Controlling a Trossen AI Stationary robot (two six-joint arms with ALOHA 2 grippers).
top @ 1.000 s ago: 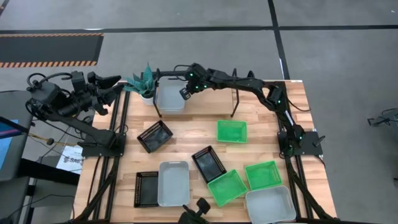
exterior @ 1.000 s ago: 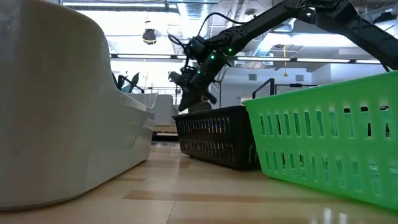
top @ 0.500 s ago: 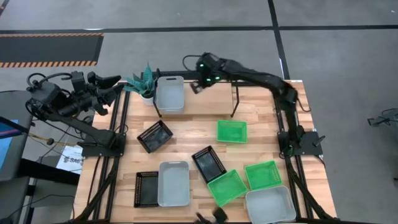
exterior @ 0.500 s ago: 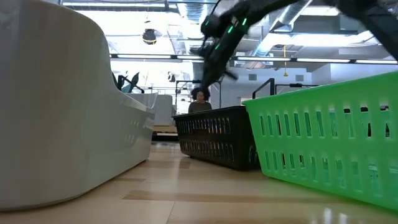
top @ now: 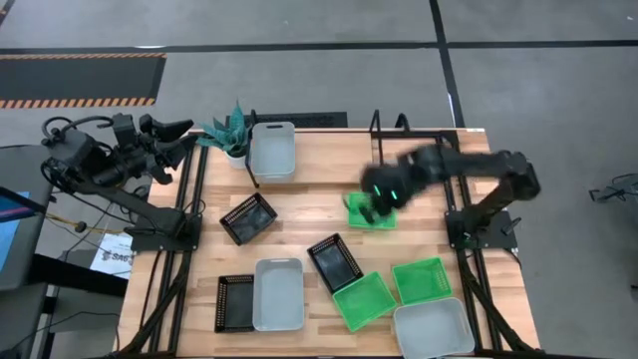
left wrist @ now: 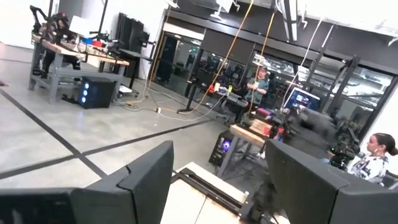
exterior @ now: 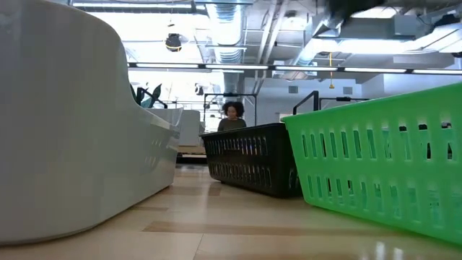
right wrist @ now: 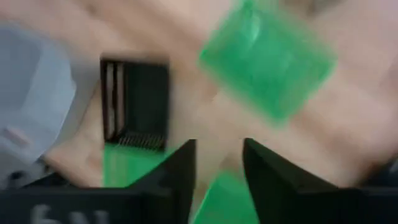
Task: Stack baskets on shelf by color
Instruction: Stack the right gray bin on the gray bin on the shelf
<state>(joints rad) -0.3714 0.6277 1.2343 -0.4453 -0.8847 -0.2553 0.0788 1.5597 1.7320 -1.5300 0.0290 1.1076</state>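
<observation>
A grey-white basket [top: 272,150] sits on the left end of the black wire shelf [top: 377,130] at the table's far edge. My right gripper [top: 376,202] hovers, blurred, over a green basket [top: 387,217] that lies flat in the middle of the table. In the right wrist view this gripper [right wrist: 219,163] is open with nothing between its fingers, and the green basket [right wrist: 267,65] lies beyond them. My left gripper [left wrist: 217,186] is open and waits off the table's left side.
On the table lie black baskets [top: 247,217] [top: 334,261], a grey basket [top: 278,294] resting on another black one [top: 231,302], two more green baskets [top: 363,299] [top: 421,279] and a grey one [top: 433,327]. A teal plant [top: 231,130] stands beside the shelf's left end. A person [exterior: 231,115] is beyond the table.
My right gripper has come away from the right side of the grey basket on the shelf. It rose, then swung fast toward the table's near edge and to the right, and is now over the green basket in the middle of the table. The grey basket stays on the shelf.
</observation>
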